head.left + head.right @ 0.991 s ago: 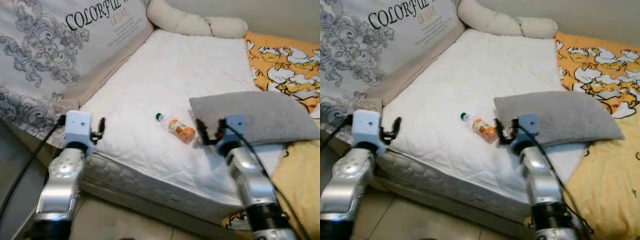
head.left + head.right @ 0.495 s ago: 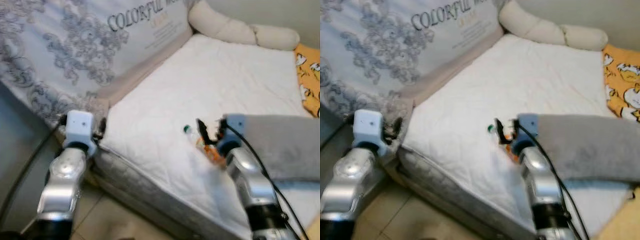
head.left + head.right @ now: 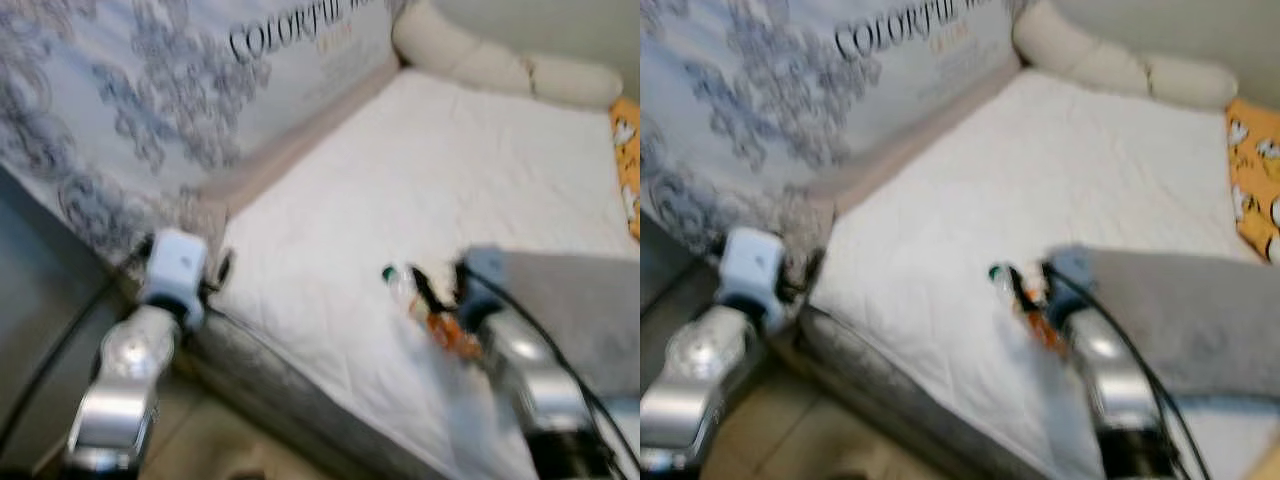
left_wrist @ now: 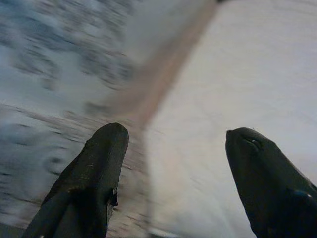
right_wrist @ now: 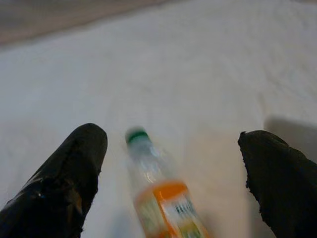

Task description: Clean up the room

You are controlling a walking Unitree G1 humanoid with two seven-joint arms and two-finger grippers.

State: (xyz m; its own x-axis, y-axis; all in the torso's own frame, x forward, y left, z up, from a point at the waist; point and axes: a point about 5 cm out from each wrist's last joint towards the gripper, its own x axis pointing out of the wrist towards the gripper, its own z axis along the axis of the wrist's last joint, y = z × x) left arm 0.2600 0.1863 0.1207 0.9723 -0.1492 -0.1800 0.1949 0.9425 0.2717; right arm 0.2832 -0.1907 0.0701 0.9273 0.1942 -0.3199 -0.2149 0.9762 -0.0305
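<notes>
Lying on its side on the white quilted mattress (image 3: 400, 180) is a small plastic bottle (image 5: 161, 198), near the front edge of the bed. It has a green cap, a clear neck and an orange label with some printing that is too blurred to read. The cap end points toward the far side of the mattress.

The right hand (image 5: 171, 178) is just above the bottle, with its two black fingers (image 5: 64, 173) wide apart, one on each side of the bottle, and not touching it. In the head views this hand (image 3: 440, 290) covers part of the bottle (image 3: 440, 325), and a grey pillow (image 3: 1185, 315) lies just beside it on the robot's right.

The left hand (image 4: 168, 173) is also spread apart and holds nothing. It hovers at the left corner of the mattress, near the grey patterned headboard panel (image 3: 150, 110) with the word "COLORFUL" on it. A long cream bolster (image 3: 1110, 65) lies at the far end of the bed. An orange printed blanket (image 3: 1255, 180) shows at the right edge.
</notes>
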